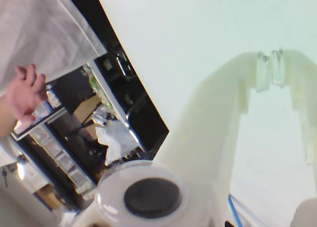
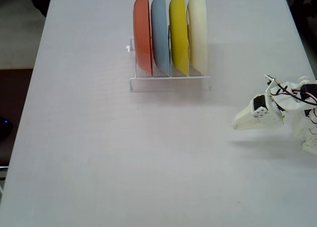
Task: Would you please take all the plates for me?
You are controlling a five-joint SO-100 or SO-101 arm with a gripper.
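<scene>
Fixed view, looking down on the white matte table [image 2: 99, 138]: four round, shallow, glossy plastic plates stand on edge in a white wire rack [image 2: 171, 81] near the far edge of the table, a little right of centre. From left to right in this view they are the orange plate [image 2: 142, 31], the grey-blue plate [image 2: 159, 31], the yellow plate [image 2: 179, 31] and the cream plate [image 2: 198, 31]. All four appear equal in size. Each sits in its own slot between thin upright wires, close to its neighbour, and it is not clear whether the rims touch. The plates stand roughly upright. Their faces point left and right in this view, so the row runs left to right, parallel to the far table edge. The surfaces show soft highlights; the rims are smooth and rounded.

The white plastic gripper [image 2: 237, 124] is at the right side of the table, well apart from the rack, its tip pointing left. Red and black wires run along the arm behind it.

Wrist view: the two pale, translucent-looking fingers [image 1: 213, 133] converge at the top, and the clear tips are pressed together with nothing between them. A person's hand [image 1: 25, 93] appears at the left edge of this view.
</scene>
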